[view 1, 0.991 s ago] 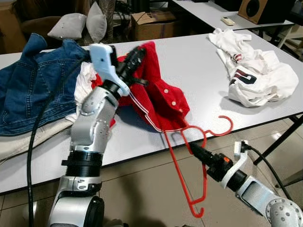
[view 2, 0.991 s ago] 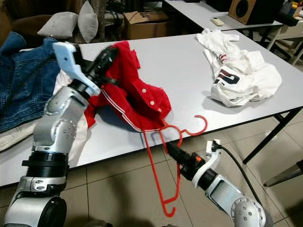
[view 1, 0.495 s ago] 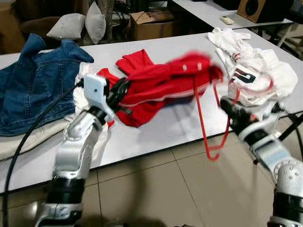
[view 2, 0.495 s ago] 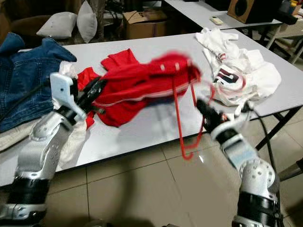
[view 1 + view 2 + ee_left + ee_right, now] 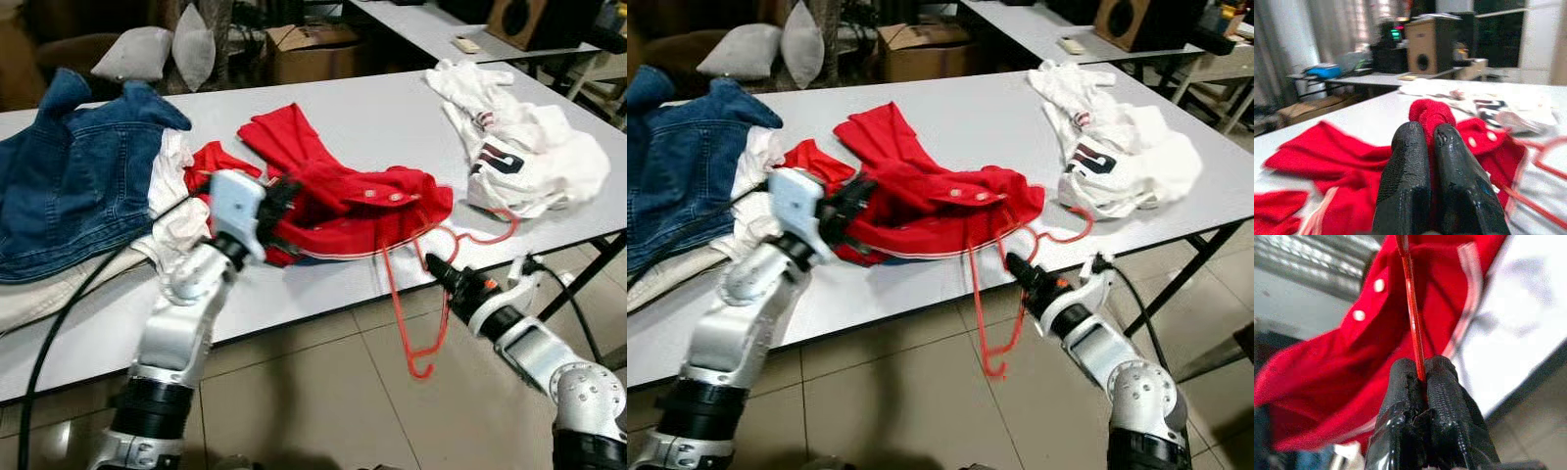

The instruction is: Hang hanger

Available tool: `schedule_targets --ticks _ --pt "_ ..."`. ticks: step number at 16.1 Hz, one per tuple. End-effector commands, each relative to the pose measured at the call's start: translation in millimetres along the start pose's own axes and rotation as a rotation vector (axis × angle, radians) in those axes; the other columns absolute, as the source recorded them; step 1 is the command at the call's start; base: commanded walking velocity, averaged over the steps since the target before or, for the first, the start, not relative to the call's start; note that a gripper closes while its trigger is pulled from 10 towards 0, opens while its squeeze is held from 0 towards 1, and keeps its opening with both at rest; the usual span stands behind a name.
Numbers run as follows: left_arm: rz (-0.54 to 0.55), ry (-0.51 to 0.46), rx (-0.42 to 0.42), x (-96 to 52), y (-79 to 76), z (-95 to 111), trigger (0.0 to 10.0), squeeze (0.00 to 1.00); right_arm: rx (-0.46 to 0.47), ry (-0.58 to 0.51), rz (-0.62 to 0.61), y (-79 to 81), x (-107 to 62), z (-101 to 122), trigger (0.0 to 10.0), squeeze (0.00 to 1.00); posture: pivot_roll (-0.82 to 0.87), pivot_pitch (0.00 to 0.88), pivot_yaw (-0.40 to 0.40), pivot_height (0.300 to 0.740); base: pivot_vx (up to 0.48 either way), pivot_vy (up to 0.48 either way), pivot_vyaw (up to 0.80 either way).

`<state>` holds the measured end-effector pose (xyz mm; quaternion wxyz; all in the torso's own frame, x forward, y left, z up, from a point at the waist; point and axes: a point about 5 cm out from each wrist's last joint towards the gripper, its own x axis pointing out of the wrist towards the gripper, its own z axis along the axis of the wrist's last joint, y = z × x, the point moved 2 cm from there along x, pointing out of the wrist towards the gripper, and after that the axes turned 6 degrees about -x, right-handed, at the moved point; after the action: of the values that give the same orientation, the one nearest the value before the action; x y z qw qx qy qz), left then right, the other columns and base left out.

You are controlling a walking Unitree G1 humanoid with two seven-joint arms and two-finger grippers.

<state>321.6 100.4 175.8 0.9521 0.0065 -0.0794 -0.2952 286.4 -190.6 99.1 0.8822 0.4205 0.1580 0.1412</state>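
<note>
While a blue denim jacket is lying bunched at the far left of the grey table, over some pale cloth spilling toward the table's near edge, the left gripper is reaching in from the near side and pressing into the left part of the red shirt. In the left wrist view its two black fingers are sitting pinched together with red fabric caught between them, so it is gripping the shirt.

The shirt is lying crumpled across the middle of the table, one sleeve stretching away toward the far side and its buttoned edge facing the near edge.

Just right of that, the red hanger is sticking out from under the shirt: its hook is held above the tabletop near the white garment, and its long frame is dangling below the table edge over the tiled floor.

The right gripper is coming up from below the table edge, and in the right wrist view its fingers are clamping tight on a thin red bar of the hanger.

Farther right, a white garment with dark and red markings is lying heaped on the table, behind the hanger's hook.
</note>
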Motion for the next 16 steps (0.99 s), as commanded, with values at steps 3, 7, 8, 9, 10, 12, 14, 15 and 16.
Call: schedule_targets --ticks 3,7,8,9,10,12,14,15,16 --pt "-0.057 -0.051 0.058 13.0 -12.1 13.6 0.0 0.00 0.139 0.031 0.070 14.6 11.3 -7.6 10.0 0.00 -0.05 0.000 -0.017 0.740 0.000 0.000 0.00" --pt "-0.086 -0.195 0.041 13.9 -13.4 40.0 0.0 0.00 0.211 0.066 0.063 11.1 13.3 -17.7 10.0 0.00 -0.04 0.000 -0.016 0.740 0.000 0.000 0.00" --pt "-0.123 -0.173 0.042 11.1 -16.2 36.4 0.0 0.00 0.241 0.028 0.064 9.8 15.1 -11.7 10.0 0.00 -0.04 0.000 -0.014 0.740 0.000 0.000 0.00" --pt "-0.170 -0.102 0.056 6.3 -19.2 24.1 0.0 0.00 0.266 -0.044 0.076 10.3 18.3 1.2 10.0 0.00 -0.04 0.000 -0.011 0.740 0.000 0.000 0.00" --pt "-0.210 0.010 0.088 1.5 -19.9 5.4 0.0 0.00 0.294 -0.110 0.093 12.3 23.0 16.8 10.0 0.00 -0.04 0.000 -0.011 0.740 0.000 0.000 0.00" --pt "-0.229 0.079 0.129 -0.6 -19.6 -6.7 0.0 0.00 0.317 -0.161 0.110 15.4 29.4 29.2 10.0 0.00 -0.04 0.000 -0.012 0.740 0.000 0.000 0.00" --pt "-0.290 0.128 0.125 0.7 -30.1 -14.1 0.0 0.00 0.370 -0.229 0.127 19.5 43.6 43.2 10.0 0.00 -0.04 0.000 -0.017 0.740 0.000 0.000 0.00" --pt "-0.320 0.119 0.107 3.8 -40.2 -12.7 0.0 0.00 0.410 -0.258 0.149 26.1 54.9 47.1 10.0 0.00 -0.03 0.000 -0.022 0.740 0.000 0.000 0.00" --pt "-0.328 0.110 0.074 5.6 -44.4 -10.2 0.0 0.00 0.429 -0.268 0.166 30.6 59.9 47.8 10.0 0.00 -0.03 0.000 -0.022 0.740 0.000 0.000 0.00"
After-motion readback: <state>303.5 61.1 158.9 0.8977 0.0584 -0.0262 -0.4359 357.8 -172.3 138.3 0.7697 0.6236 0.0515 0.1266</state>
